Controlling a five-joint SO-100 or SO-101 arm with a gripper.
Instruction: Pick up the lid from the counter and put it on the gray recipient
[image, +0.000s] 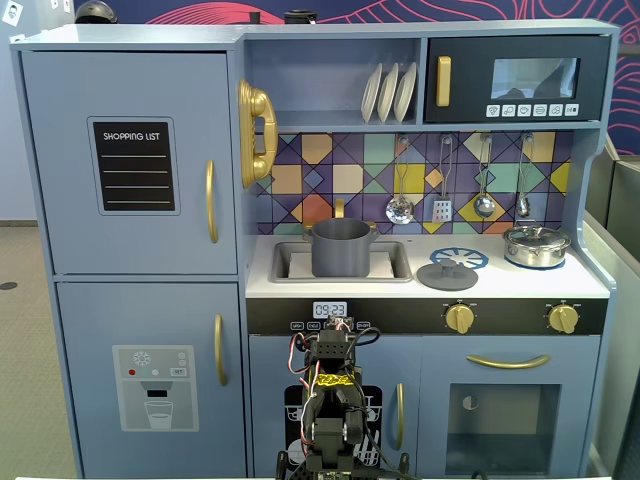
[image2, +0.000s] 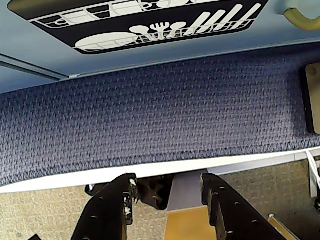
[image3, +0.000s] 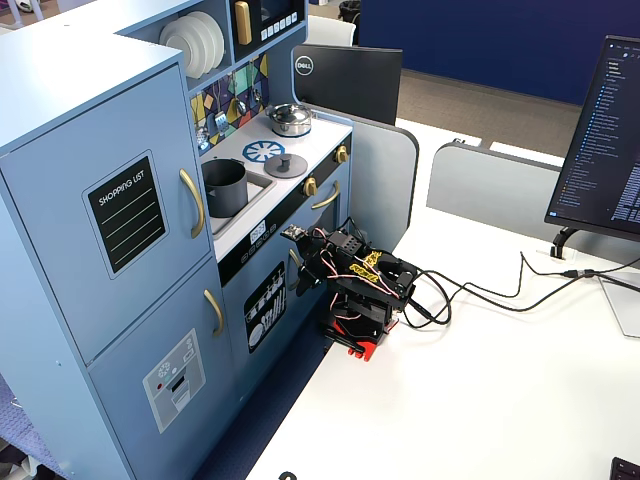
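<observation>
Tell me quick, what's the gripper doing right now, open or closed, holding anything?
Gripper: open and empty, pointing down at the carpet below the toy kitchen, well away from the lid on the counter.

A: One fixed view faces the toy kitchen (image: 400, 270) head-on, behind the folded arm (image: 330, 400).

B: Another looks down from its side, farther off. Both share kitchen and arm; the wrist view hugs the gripper (image2: 167, 192), facing floorward.

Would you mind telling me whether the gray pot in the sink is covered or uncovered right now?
Uncovered. The gray pot shows an open rim in both fixed views, and its lid lies flat on the counter to its right in the front view.
</observation>
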